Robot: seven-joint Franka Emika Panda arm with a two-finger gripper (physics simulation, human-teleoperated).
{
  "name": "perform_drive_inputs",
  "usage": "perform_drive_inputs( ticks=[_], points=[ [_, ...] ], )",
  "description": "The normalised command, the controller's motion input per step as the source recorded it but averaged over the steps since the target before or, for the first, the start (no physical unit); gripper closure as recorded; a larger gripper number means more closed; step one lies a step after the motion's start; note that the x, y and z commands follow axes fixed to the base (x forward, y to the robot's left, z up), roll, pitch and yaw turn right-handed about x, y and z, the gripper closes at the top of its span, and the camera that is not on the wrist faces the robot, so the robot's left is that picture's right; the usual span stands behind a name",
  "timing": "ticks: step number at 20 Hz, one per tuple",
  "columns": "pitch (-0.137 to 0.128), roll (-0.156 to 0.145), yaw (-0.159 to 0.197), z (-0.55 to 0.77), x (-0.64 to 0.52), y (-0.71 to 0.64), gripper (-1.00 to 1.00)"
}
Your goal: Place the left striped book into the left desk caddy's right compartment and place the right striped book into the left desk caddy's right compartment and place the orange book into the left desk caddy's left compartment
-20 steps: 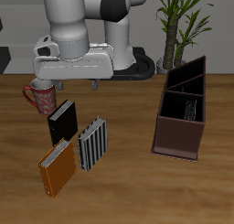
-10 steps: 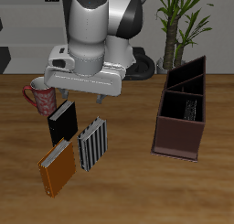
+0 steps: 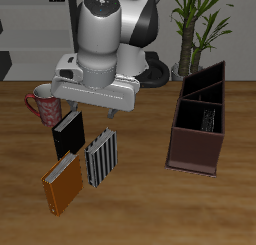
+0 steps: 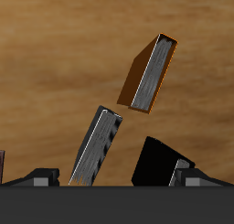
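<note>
Gripper (image 3: 107, 112) lower than before, above right striped book (image 3: 100, 158), jaws apart, empty; orange book (image 3: 62, 183) unmoved

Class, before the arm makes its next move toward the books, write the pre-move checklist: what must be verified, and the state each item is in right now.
1. Hand free of any load: ok, nothing between the fingers.
2. Hand open: ok, by the exterior view.
3. One striped book already inside the right desk caddy: ok.
4. Other striped book upright on the table, unobstructed: ok.
5. Orange book clear of the striped one: ok, small gap.
6. Hand directly above a target book: ok, it hangs roughly over the striped one.
</note>
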Motion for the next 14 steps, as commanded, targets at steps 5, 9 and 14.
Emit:
perform_drive_inputs(
  ticks=[5, 9, 14],
  points=[
    [-0.004, -0.005, -0.036, -0.21, 0.07, -0.03, -1.0],
    [-0.03, 0.035, -0.068, -0.24, 0.09, 0.1, -1.0],
    [0.007, 0.014, -0.023, -0.37, 0.11, 0.05, -1.0]
  ],
)
